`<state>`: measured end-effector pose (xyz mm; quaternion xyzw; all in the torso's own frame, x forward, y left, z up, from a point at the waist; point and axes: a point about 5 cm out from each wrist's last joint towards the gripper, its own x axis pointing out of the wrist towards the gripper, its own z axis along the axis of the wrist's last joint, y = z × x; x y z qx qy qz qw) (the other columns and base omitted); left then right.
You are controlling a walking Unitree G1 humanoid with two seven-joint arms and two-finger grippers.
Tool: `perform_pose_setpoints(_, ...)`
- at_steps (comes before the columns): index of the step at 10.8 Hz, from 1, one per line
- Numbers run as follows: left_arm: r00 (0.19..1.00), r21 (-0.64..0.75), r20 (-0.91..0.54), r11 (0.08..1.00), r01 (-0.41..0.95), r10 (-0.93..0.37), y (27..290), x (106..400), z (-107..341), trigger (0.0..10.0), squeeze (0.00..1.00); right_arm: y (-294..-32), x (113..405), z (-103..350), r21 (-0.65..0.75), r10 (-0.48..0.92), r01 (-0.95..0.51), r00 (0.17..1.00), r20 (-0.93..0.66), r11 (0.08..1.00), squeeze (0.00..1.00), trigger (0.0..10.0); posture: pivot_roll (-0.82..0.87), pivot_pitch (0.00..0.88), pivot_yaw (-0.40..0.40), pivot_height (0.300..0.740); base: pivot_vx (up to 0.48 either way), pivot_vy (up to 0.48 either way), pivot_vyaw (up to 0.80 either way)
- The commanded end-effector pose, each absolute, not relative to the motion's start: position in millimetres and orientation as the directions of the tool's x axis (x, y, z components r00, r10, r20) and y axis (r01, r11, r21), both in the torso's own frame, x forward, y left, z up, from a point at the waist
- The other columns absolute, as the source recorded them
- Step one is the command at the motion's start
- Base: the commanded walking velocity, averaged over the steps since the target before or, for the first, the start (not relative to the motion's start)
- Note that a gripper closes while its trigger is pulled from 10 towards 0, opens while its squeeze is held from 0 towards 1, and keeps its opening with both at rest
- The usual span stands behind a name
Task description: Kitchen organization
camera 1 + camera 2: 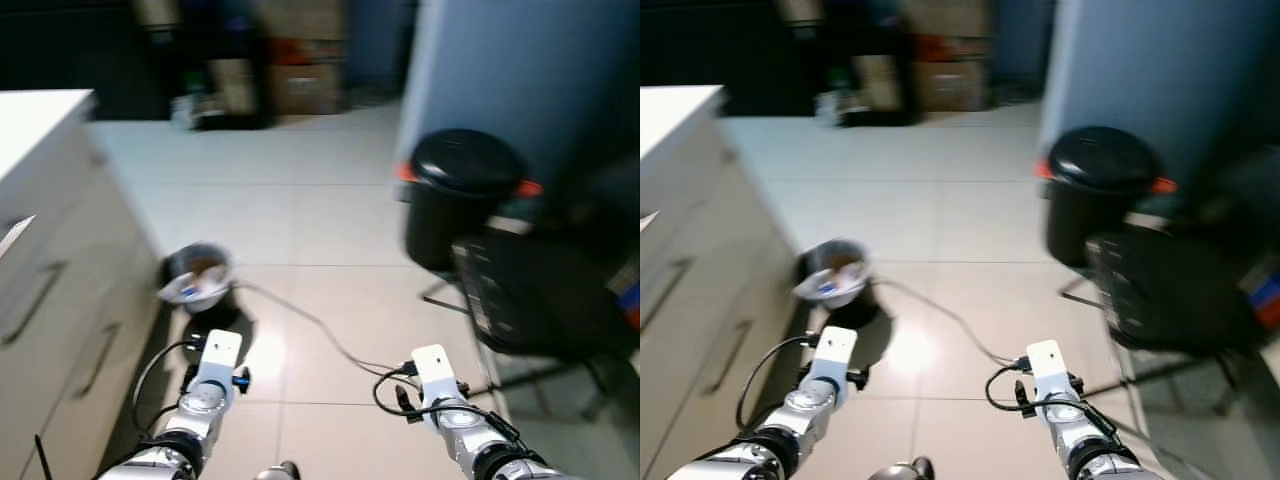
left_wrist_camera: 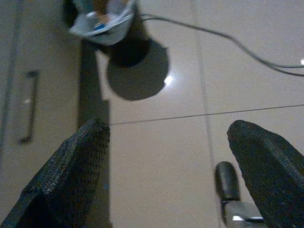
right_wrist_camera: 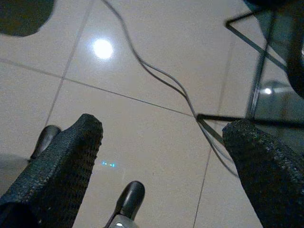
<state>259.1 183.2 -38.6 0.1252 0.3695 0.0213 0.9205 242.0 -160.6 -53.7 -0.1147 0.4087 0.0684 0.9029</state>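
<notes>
My left gripper (image 2: 168, 128) hangs open over the pale tiled floor, with nothing between its black fingers (image 2: 71, 175). A small bin (image 1: 197, 275) lined with a white bag and holding scraps stands ahead of it, beside the cabinet. My right gripper (image 3: 164, 124) is open too, above bare tiles and a grey cable (image 3: 156, 76). Both silver arms reach forward low in the eye views, the left arm (image 1: 205, 385) and the right arm (image 1: 440, 390). The picture is blurred.
White cabinet with drawer handles (image 1: 50, 300) and its countertop (image 1: 30, 115) run along the left. A black lidded trash can (image 1: 460, 195) and a dark wire-framed chair (image 1: 540, 300) stand at the right. Boxes (image 1: 300, 70) sit at the back. The cable (image 1: 320, 330) crosses the floor.
</notes>
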Motion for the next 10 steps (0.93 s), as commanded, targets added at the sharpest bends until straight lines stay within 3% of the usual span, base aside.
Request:
perform_pose_setpoints(1,0.717,0.286,-0.675,0.957,0.038,0.173,191,256,-40,10.0,0.00,-156,240,-55,-0.146,0.048,-0.243,0.649,-0.760,0.959,0.00,10.0,0.03,0.019,0.050,0.740,0.000,0.000,0.80)
perform_pose_setpoints(10,0.715,0.268,-0.693,0.954,0.131,0.096,180,255,-42,10.0,0.00,-152,245,-52,-0.164,0.075,-0.296,0.655,-0.752,0.941,0.00,10.0,0.03,0.000,0.050,0.740,0.000,0.000,0.80)
